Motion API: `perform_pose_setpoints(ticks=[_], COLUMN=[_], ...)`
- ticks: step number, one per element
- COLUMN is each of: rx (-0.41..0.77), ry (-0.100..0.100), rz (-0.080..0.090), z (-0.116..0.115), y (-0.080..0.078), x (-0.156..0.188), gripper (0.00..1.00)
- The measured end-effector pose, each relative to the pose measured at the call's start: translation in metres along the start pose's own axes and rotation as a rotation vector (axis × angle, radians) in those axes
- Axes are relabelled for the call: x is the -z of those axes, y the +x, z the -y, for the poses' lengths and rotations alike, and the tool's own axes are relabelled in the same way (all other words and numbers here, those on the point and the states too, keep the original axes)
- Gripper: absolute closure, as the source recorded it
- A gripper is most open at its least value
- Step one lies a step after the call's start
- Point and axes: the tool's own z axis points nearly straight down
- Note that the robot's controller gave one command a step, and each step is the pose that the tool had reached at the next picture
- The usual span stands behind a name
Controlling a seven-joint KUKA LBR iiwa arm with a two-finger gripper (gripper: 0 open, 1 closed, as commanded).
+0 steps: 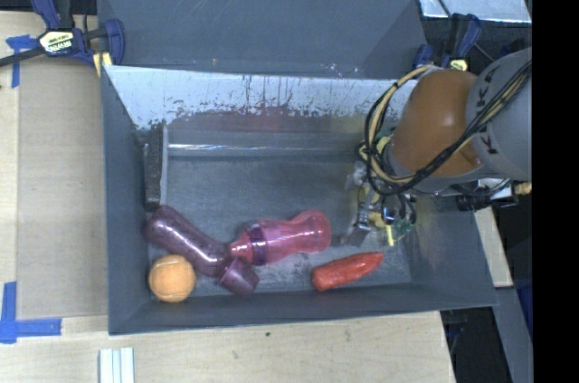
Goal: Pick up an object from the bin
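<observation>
Gripper [364, 225]: a knot of metal and wiring, parts too small to resolve. Orange wrist cover [434, 123] and black cables [384, 146] hide the wrist and the right-hand floor of the bin [271, 28] beneath them. Arm [511, 114] is cut off at the right edge. Purple bent tube [181, 236]: its lower end runs under the pink bottle [285, 238], join hidden. Purple cap-like piece [240, 278] is partly tucked under the bottle, attached or loose unclear. Dark slab [152, 168] on the left wall: kind unclear. Red elongated item [347, 271]: kind unclear.
</observation>
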Motion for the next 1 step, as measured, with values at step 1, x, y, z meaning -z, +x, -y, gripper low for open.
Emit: perform_pose_setpoints(ticks=[1], rx=[0.332], ry=[0.003], rz=[0.006], z=[-0.0024], y=[-0.0056], x=[-0.0101], gripper=[0.0])
